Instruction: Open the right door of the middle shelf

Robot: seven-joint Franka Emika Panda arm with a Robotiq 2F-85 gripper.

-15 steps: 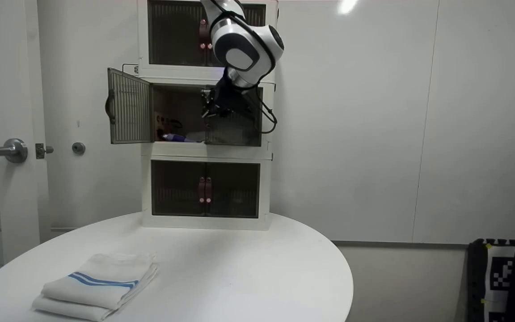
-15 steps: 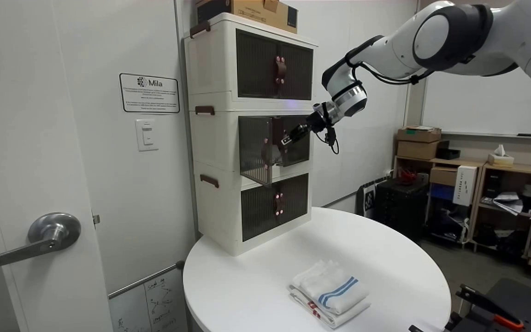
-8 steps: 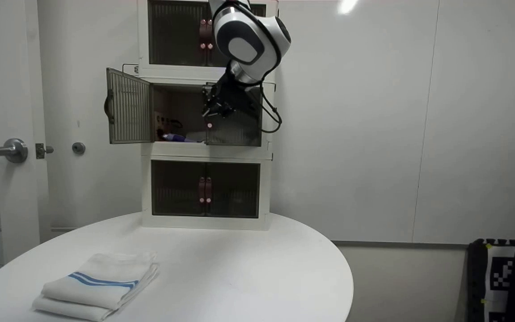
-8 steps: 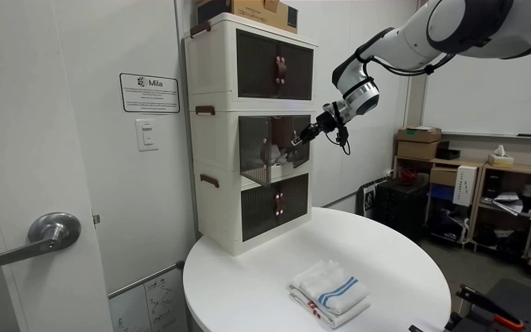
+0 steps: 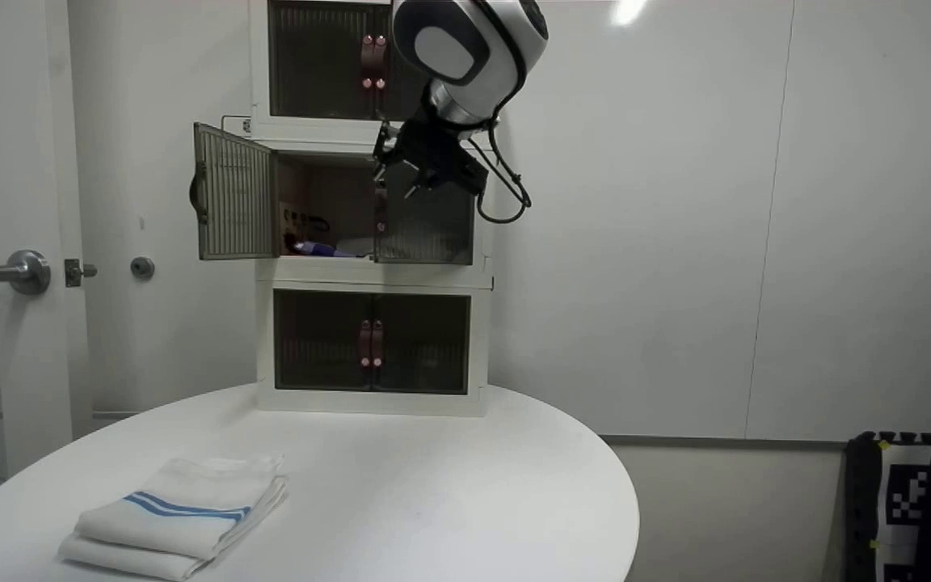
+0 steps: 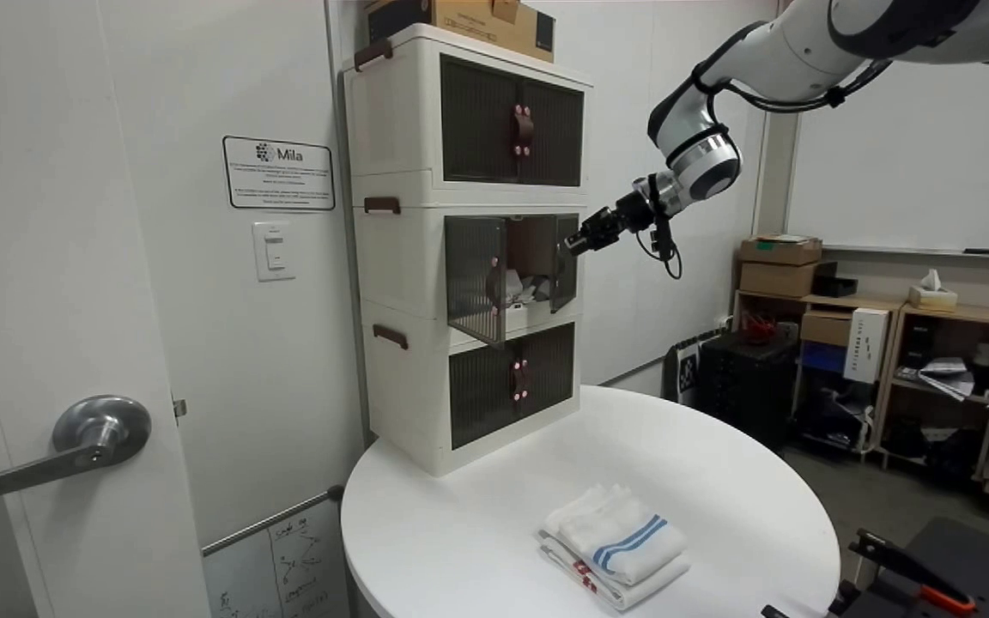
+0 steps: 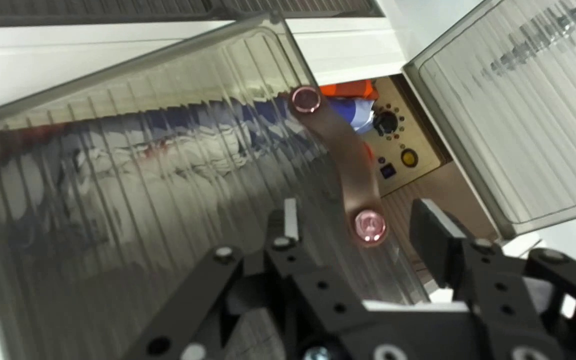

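Looking at the middle shelf point(image 6: 537, 318), we find its ribbed, smoke-tinted right door point(image 7: 168, 200) ajar, our gripper point(image 5: 395, 183) (jaws spread wide, nothing held) covering the door's upper part in an exterior view. Beside it, the left door point(image 5: 237, 194) stands further out, and small clutter point(image 5: 322, 249) shows between them. Below, a folded towel point(image 5: 174, 509) lies on the round white table point(image 5: 433, 501), a white wall point(image 5: 676, 242) behind.

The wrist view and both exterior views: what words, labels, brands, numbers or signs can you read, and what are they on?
"Mila": on the white rectangular sign with a black border, in an exterior view; the lines underneath are too small.
Brown cardboard box atop the tall white cabinet: printing too small.
Tall narrow white box: sideways letters too blurry.
Low white board: dark handwriting too blurry.
Wrist view: none I can read.
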